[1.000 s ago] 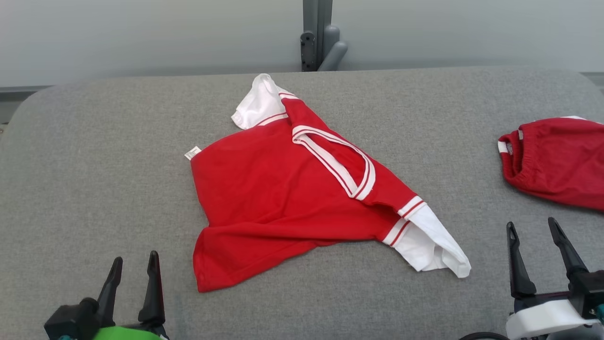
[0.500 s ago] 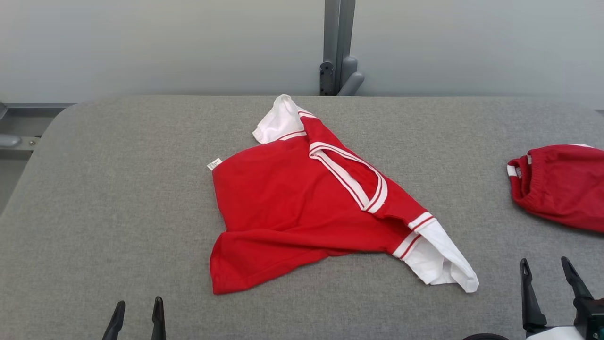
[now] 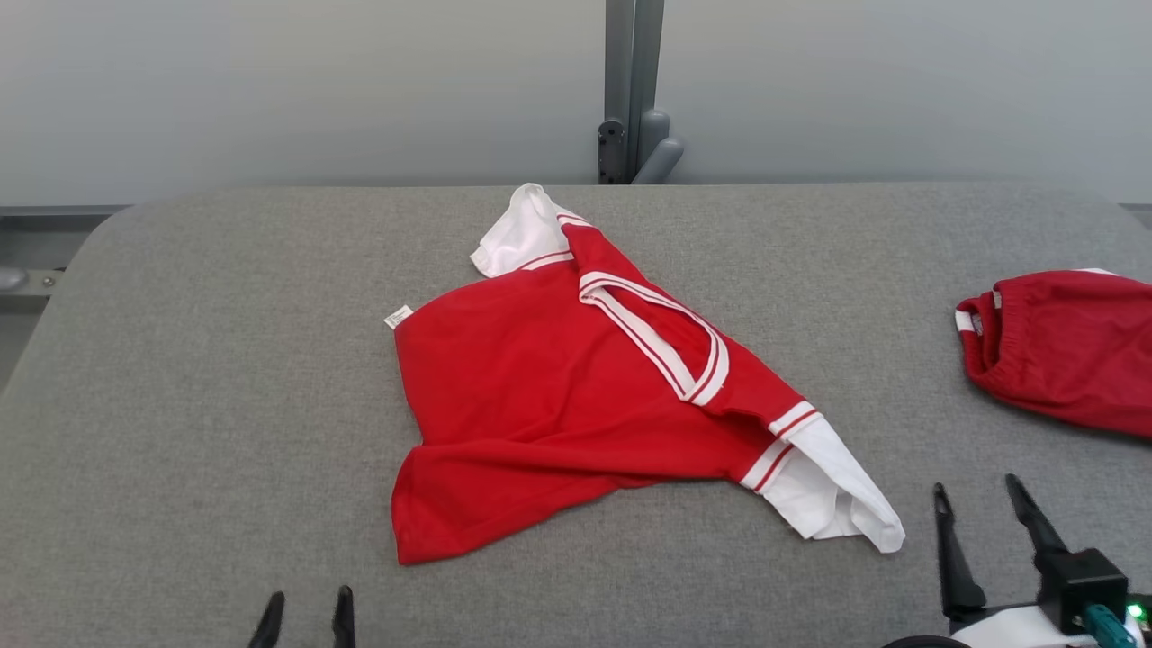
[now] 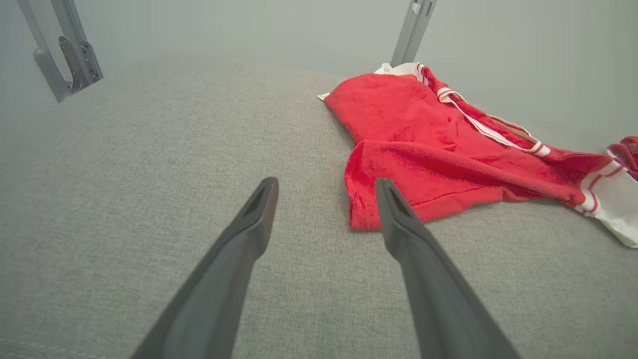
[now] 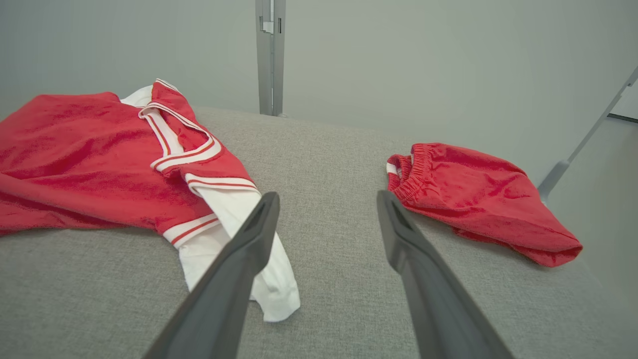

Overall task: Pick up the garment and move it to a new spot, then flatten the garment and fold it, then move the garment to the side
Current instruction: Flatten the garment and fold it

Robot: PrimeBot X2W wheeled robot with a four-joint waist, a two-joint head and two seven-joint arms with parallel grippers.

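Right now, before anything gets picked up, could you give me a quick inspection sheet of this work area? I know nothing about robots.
Surface: grey padded table, fabric-covered, with rounded corners.
Job's things: red shirt with white sleeves, lying crumpled mid-table, not held.
Clutter: red shorts bunched at the table's right edge, apart from the shirt.
Grippers: left gripper and right gripper both open, fingers apart, empty, short of the shirt.
Cables: nothing seen for sure; a dark curve by the right gripper is too cut off to tell.
Surroundings: pale grey wall; metal post behind the table.
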